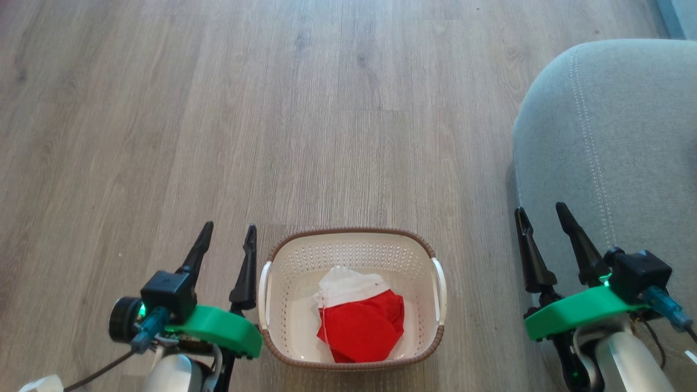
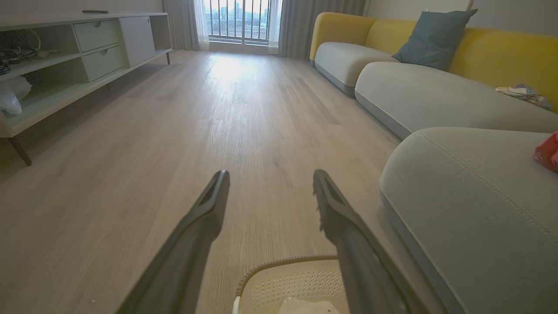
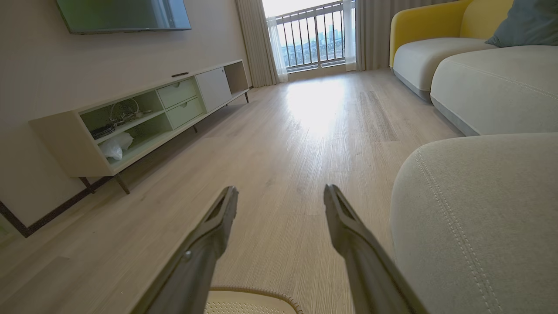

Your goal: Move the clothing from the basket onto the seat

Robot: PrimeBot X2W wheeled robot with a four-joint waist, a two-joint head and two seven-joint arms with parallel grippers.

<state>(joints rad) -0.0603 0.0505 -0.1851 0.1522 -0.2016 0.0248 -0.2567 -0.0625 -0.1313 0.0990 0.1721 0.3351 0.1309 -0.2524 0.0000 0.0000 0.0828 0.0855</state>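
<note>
The cream basket (image 1: 351, 233) with a brown braided rim stands on the wood floor between my arms. Inside it lies red clothing (image 1: 362, 326) with a white band on top. My left gripper (image 1: 228, 226) hovers open just left of the basket, with nothing between its fingers. My right gripper (image 1: 540, 208) is open and empty at the front edge of the grey-green seat (image 1: 626, 136). In the left wrist view the left gripper (image 2: 270, 172) points over the basket rim (image 2: 279, 261), and a red piece of fabric (image 2: 547, 151) lies on the seat (image 2: 479, 209). The right gripper (image 3: 281, 187) points along the floor beside the seat (image 3: 479, 218).
A low pale cabinet (image 2: 65, 65) runs along the left wall under a screen (image 3: 122, 15). More sofa cushions with a yellow back (image 2: 501, 52), a blue pillow (image 2: 433, 37) and a crumpled cloth (image 2: 521, 92) stretch away on the right. Open wood floor (image 1: 272, 109) leads to a balcony door (image 3: 314, 39).
</note>
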